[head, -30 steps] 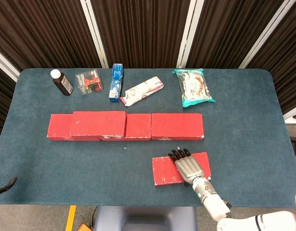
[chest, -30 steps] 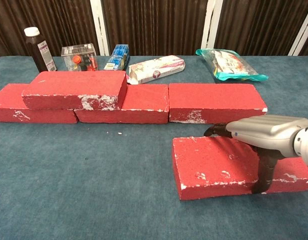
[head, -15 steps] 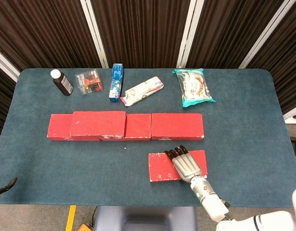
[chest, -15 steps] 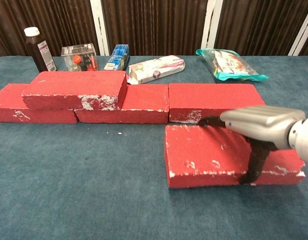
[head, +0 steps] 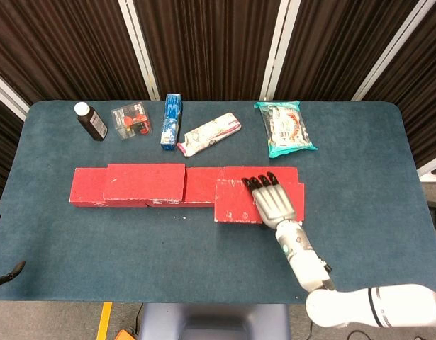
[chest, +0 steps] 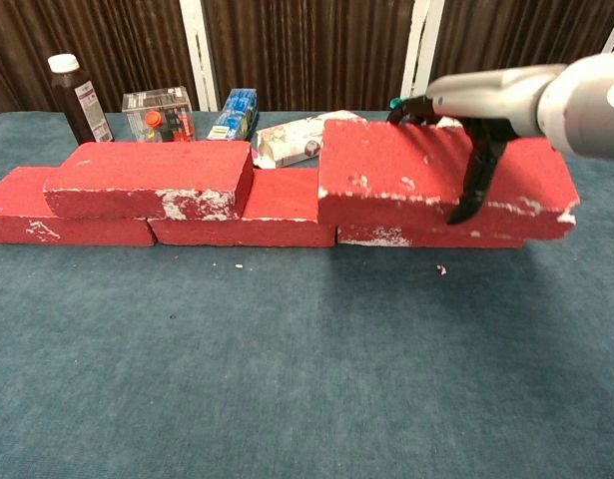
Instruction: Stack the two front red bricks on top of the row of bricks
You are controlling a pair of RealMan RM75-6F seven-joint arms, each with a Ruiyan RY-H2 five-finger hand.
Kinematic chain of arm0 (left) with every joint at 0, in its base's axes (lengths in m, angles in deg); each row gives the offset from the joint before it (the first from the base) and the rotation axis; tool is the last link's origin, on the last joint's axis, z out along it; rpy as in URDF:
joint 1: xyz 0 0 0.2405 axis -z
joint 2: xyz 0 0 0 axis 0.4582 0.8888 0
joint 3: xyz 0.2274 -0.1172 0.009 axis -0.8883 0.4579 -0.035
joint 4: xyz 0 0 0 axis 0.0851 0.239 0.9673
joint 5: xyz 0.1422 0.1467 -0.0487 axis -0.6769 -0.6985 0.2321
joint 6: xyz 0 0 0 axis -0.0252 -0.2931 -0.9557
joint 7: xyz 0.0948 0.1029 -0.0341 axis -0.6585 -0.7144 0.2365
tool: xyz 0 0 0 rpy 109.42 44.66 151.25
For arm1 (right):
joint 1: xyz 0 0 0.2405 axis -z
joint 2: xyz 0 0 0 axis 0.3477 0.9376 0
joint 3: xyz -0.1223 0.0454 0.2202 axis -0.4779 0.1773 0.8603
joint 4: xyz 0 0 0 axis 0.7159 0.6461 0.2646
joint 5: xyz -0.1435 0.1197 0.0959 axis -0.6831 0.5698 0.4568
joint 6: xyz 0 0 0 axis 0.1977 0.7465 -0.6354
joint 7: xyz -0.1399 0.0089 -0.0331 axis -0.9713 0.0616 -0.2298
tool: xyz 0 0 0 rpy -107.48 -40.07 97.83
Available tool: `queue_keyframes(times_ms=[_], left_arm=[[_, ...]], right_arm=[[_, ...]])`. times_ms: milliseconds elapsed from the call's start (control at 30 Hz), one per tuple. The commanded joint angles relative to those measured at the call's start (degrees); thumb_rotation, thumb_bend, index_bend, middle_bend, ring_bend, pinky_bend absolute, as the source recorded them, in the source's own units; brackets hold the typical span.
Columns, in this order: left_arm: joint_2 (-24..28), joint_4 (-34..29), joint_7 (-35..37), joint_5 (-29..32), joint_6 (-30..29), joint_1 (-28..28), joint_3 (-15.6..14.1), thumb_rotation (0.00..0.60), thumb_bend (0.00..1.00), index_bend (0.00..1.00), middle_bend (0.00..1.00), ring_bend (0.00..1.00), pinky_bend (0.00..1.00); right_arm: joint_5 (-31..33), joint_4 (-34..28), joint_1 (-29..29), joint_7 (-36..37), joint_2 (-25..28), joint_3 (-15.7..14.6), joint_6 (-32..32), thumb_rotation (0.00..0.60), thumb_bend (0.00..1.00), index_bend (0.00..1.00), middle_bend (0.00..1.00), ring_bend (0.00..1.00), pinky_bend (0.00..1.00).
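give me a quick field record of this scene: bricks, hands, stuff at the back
held brick: gripped by the right hand, raised over the right end of the row
row of bricks: laid end to end across the table
stacked brick: already on the row's left part
left hand: open and empty, at the left edge
back items: bottle, clear box, blue carton, white packet, teal bag

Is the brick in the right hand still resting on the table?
No, the right hand holds the brick raised above the row's right brick.
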Motion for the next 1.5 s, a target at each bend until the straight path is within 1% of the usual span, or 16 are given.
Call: queue_keyframes(times_ms=[33, 133, 233, 400, 433, 633, 967, 1267, 1500], left_arm=[[0.0, 0.0, -0.3, 0.2, 0.1, 0.0, 0.2, 0.6, 0.18, 0.0, 0.0, 0.0, 0.01], [0.0, -0.1, -0.3, 0.4, 0.5, -0.1, 0.4, 0.6, 0.18, 0.0, 0.0, 0.0, 0.01], [0.0, -0.2, -0.3, 0.2, 0.5, -0.2, 0.5, 0.6, 0.18, 0.0, 0.0, 0.0, 0.01], [0.1, -0.3, -0.3, 0.0, 0.5, -0.3, 0.5, 0.6, 0.18, 0.0, 0.0, 0.0, 0.01], [0.2, -0.3, -0.2, 0.2, 0.6, -0.4, 0.6, 0.6, 0.18, 0.0, 0.0, 0.0, 0.01], [0.3, -0.6, -0.3, 0.6, 1.2, -0.4, 0.9, 0.6, 0.18, 0.0, 0.0, 0.0, 0.01], [0.3, -0.7, -0.4, 1.0, 1.0, -0.9, 1.4, 0.6, 0.18, 0.0, 0.0, 0.0, 0.01], [0.2, -0.7, -0.4, 1.2, 1.1, -1.0, 1.7, 0.6, 0.18, 0.0, 0.0, 0.0, 0.01], [0.2, -0.7, -0.2, 1.5, 1.1, -1.3, 2.1, 0.6, 0.18, 0.0, 0.0, 0.0, 0.01]], right_arm=[[8.1, 5.0, -6.1, -3.4, 0.0, 3.9, -1.2, 0.6, 0.47, 0.3, 0.31, 0.19, 0.0], [11.0, 9.1, -8.9, -4.2, -1.6, 4.6, -1.9, 0.6, 0.47, 0.3, 0.31, 0.19, 0.0], [13.1, 12.2, -10.5, -3.8, -3.0, 4.8, -3.1, 0.6, 0.47, 0.3, 0.31, 0.19, 0.0], [15.0, 14.2, -11.6, -3.1, -4.0, 4.8, -4.9, 0.6, 0.47, 0.31, 0.31, 0.19, 0.0], [15.3, 15.4, -12.1, -3.1, -4.7, 4.3, -5.7, 0.6, 0.47, 0.31, 0.31, 0.19, 0.0], [16.2, 18.8, -14.5, -3.8, -7.2, 2.6, -6.5, 0.6, 0.47, 0.32, 0.3, 0.18, 0.0], [17.5, 23.6, -17.6, -2.9, -9.8, 2.9, -8.8, 0.6, 0.47, 0.31, 0.3, 0.18, 0.0], [18.0, 27.8, -19.1, -2.5, -11.4, 0.8, -12.9, 0.6, 0.47, 0.31, 0.3, 0.16, 0.0], [18.1, 30.3, -20.1, -1.2, -12.5, 0.3, -14.7, 0.6, 0.47, 0.31, 0.3, 0.15, 0.0]])
